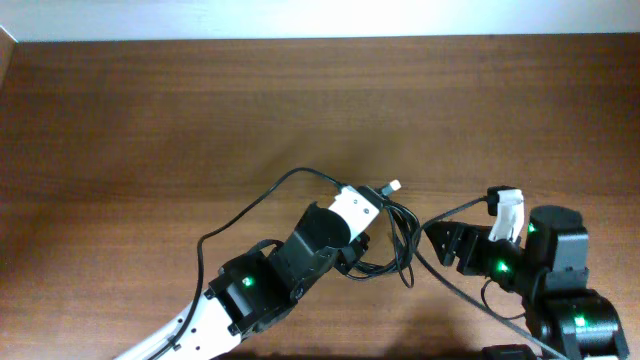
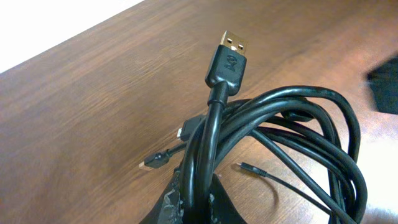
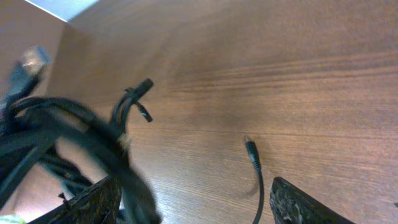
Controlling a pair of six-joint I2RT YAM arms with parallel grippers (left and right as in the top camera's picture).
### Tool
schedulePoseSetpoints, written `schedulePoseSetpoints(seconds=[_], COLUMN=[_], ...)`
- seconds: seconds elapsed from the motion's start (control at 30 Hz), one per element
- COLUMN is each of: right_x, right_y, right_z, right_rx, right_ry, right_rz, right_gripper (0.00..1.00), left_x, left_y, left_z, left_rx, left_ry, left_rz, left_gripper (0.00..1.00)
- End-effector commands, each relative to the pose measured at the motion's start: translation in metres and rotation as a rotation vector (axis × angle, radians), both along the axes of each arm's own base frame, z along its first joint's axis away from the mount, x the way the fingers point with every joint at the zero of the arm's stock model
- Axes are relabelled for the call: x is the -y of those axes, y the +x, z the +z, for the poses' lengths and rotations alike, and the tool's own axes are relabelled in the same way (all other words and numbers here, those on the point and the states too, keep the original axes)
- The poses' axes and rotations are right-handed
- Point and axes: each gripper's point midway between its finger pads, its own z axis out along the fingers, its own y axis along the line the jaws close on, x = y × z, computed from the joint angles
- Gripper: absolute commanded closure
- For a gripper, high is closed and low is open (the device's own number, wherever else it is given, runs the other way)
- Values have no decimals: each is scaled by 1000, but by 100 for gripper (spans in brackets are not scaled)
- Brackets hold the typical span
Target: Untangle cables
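Brown wood-grain counter (image 1: pixel 150 120), both arms at the near edge. At front middle the left fingers (image 2: pixel 174 208) are clamped tight on a looped bundle of black cables (image 2: pixel 280 124), with one gold-tipped USB plug (image 2: pixel 229 56) sticking up out of the loops. Just beside the bundle the right fingers (image 1: pixel 447 245) stand spread wide, gripping nothing; a loose small plug (image 3: pixel 251 151) lies on the wood between them

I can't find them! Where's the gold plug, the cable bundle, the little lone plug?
gold plug (image 2: pixel 234 42), left wrist view, metal tip.
cable bundle (image 2: pixel 292 93), left wrist view, looped cord.
little lone plug (image 3: pixel 251 152), right wrist view, plug body.
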Motion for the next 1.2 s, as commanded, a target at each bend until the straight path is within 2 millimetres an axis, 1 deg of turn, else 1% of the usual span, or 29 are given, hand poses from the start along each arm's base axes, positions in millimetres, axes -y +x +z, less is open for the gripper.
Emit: schedulePoseSetpoints(seconds=[0.0, 0.1, 0.2, 0.37, 0.43, 0.53, 0.57, 0.73, 1.0, 1.1, 1.17], right_x=[-2, -10, -16, -30, -31, -31, -31, -31, -30, -30, -30], right_y=[-5, -11, -14, -23, -23, -23, -23, -24, -24, -24, -24], right_z=[12, 19, 22, 30, 30, 30, 30, 29, 29, 29, 29], right_rx=[71, 125, 153, 224, 227, 227, 227, 232, 234, 233, 233], right_ry=[-1, -5, -5, 9, 8, 7, 7, -6, -9, -10, -10], right_rz=[31, 112, 164, 299, 304, 305, 305, 317, 317, 315, 316], right_gripper=[25, 25, 25, 27, 31, 44, 46, 48, 49, 59, 67], left_x=[-12, -11, -3, -1, 1, 1, 1, 5, 9, 14, 15], left_y=[13, 14, 11, 10, 9, 10, 10, 10, 8, 5, 5], left_z=[21, 25, 28, 28, 29, 30, 30, 35, 36, 39, 39], left_rx=[-25, -45, -60, -69, -77, -101, -101, -127, -137, -147, -147], left_ry=[-144, -200, -230, -240, -257, -296, -297, -362, -372, -391, -393], left_rz=[166, 192, 154, 145, 147, 172, 172, 192, 169, 136, 135], left_gripper=[100, 100, 100, 100, 100, 100, 100, 100, 100, 100, 100])
